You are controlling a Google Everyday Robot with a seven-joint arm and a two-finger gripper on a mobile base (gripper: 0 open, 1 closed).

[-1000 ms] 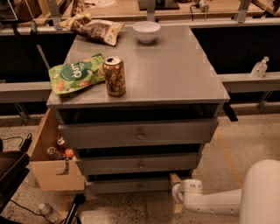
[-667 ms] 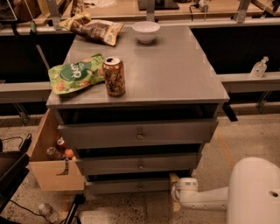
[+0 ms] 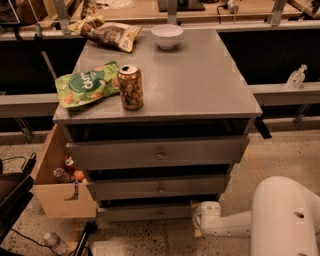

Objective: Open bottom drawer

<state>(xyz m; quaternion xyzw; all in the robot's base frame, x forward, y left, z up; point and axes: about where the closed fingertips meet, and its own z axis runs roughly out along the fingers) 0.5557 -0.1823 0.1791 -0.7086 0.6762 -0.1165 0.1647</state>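
bottom drawer [image 3: 131,213] | grey flat front, slimmest and narrowest of three | small round knob [image 3: 160,214] at centre | lowest of the stack, level | looks shut or barely out, hard to tell | gripper [image 3: 200,220] low at its right end

You are looking at a lab or workshop bay, not a home. A speckled hard floor [image 3: 285,155] runs under a plain grey cabinet [image 3: 200,85] that stands out in the open. Across the top of the frame are wooden workbenches [image 3: 135,10] on metal posts. A cardboard box of oddments sits at lower left, and a pump bottle [image 3: 296,78] sits on the rail at right. The robot's gripper [image 3: 201,220] is low at lower centre-right, beside the bottom drawer [image 3: 145,213].
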